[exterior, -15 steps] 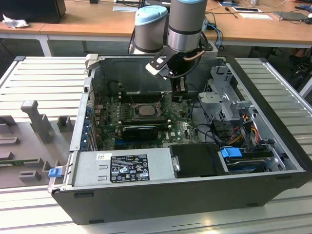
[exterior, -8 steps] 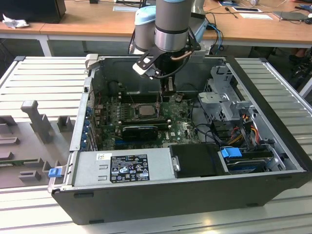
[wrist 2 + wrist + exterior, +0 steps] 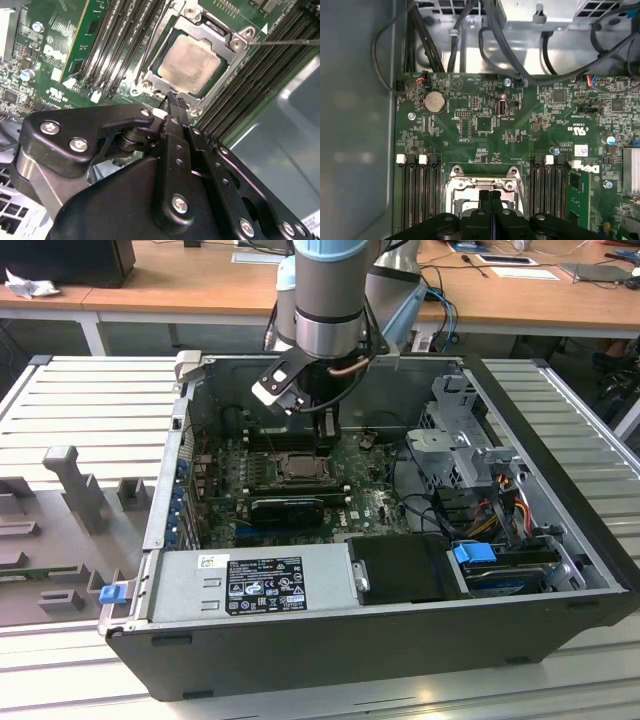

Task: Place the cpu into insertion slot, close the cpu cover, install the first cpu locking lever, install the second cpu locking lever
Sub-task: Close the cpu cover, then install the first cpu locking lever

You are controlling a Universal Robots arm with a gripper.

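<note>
The cpu (image 3: 192,60), a pale silvery square, lies in the insertion slot (image 3: 297,466) on the green motherboard. The cpu cover (image 3: 227,35), a dull metal frame, lies down around the chip, which shows through its window. A thin metal lever rod (image 3: 285,42) runs out from the socket's corner tab. My gripper (image 3: 173,96) is shut with nothing between its fingers, and its tip sits at the socket's edge beside the chip. In the first wrist view the gripper (image 3: 490,194) hangs over the insertion slot (image 3: 482,176). In the exterior view the gripper (image 3: 325,435) reaches down into the open case.
Long black memory slots (image 3: 125,45) flank the socket on both sides. A black expansion card (image 3: 288,507) lies in front of it. A power supply (image 3: 250,585), a black box (image 3: 405,570), a metal drive cage (image 3: 460,440) and cables (image 3: 500,500) crowd the case.
</note>
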